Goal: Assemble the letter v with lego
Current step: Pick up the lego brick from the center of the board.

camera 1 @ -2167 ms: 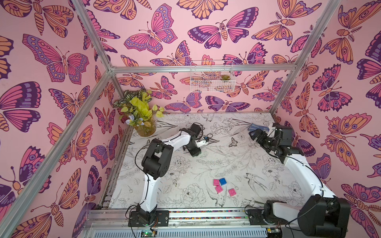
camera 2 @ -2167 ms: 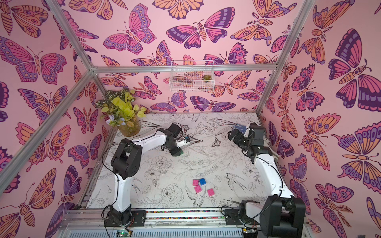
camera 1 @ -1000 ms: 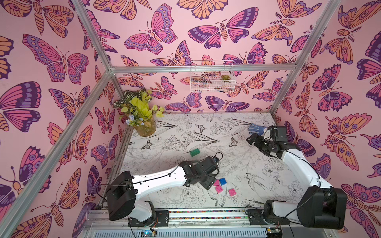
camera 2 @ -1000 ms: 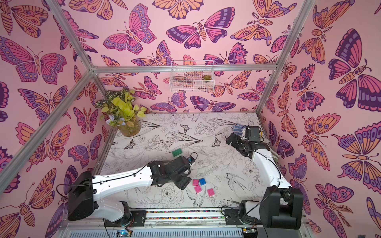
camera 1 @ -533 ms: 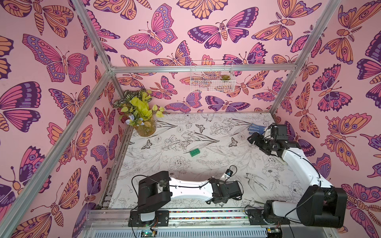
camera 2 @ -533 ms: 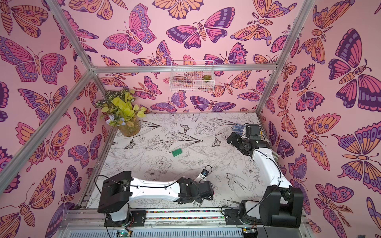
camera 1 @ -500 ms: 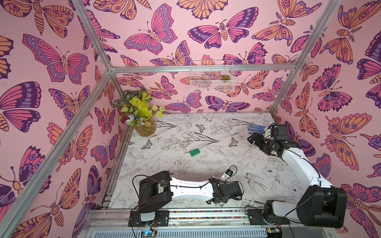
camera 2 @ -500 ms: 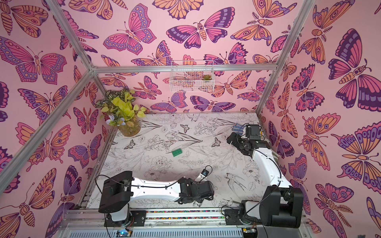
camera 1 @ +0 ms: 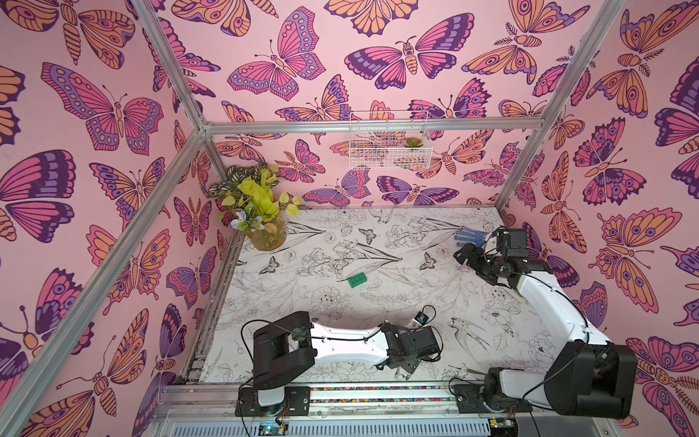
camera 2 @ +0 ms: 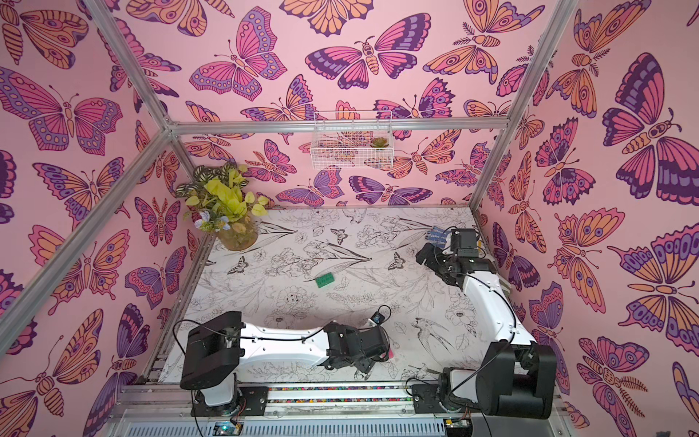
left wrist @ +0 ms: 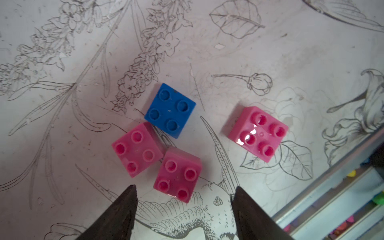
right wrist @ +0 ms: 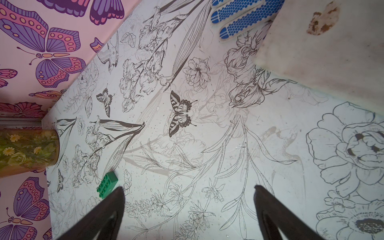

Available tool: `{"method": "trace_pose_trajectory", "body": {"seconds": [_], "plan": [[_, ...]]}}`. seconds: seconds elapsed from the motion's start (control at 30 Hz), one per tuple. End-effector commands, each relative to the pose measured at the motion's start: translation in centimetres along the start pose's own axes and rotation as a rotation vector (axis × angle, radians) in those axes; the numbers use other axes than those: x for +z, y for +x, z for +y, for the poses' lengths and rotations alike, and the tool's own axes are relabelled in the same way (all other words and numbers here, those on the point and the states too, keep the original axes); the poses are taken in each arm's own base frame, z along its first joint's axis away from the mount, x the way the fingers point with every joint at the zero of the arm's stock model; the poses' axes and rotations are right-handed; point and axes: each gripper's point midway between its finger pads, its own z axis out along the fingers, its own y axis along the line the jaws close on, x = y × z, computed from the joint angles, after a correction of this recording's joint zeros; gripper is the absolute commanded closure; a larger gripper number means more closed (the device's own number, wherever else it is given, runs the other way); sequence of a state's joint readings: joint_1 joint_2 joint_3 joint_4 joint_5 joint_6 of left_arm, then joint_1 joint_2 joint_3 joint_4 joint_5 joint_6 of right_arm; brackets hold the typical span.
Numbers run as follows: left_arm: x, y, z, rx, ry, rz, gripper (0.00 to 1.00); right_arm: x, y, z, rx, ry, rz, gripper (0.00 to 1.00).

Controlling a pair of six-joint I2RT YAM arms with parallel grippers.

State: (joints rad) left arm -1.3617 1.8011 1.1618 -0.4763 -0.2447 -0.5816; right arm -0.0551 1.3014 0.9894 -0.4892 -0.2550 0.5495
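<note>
Left tool (left wrist: 185, 189) low over the surface (left wrist: 62, 145), jaws partly apart and empty. Nearest pink brick (left wrist: 177, 174) lies just ahead of the gap between its tips, second pink brick (left wrist: 137, 149) and blue brick (left wrist: 170, 110) crowd just beyond it, and third pink brick (left wrist: 258, 134) sits apart to one side. Right tool (right wrist: 188, 188) gapes wide, holding nothing; green brick (right wrist: 107, 185) lies alone, well ahead of it.
</note>
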Motion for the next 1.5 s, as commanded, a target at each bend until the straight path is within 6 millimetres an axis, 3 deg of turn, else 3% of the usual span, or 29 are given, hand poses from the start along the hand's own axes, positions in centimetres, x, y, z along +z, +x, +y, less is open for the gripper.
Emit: {"method": "trace_pose_trajectory", "body": {"seconds": [0.0, 0.37, 0.67, 0.97, 1.47], "plan": [[0.4, 1.2, -0.3, 0.069, 0.051, 0.04, 0.25, -0.7, -0.2, 0.4, -0.014, -0.008, -0.019, 0.02], [1.5, 1.3, 0.9, 0.084, 0.088, 0.097, 0.25, -0.7, -0.1, 0.2, -0.014, 0.001, -0.022, 0.02], [2.5, 1.6, -0.1, 0.085, 0.135, 0.139, 0.27, -0.4, 0.0, 0.1, -0.017, 0.006, -0.016, 0.02], [2.2, 0.5, -0.3, 0.118, 0.132, 0.113, 0.27, -0.1, 0.1, -0.1, -0.015, 0.008, -0.01, 0.02], [2.5, 1.7, 1.1, 0.16, 0.094, 0.173, 0.43, -0.1, 0.2, -0.2, -0.014, 0.008, -0.006, 0.02]]}}
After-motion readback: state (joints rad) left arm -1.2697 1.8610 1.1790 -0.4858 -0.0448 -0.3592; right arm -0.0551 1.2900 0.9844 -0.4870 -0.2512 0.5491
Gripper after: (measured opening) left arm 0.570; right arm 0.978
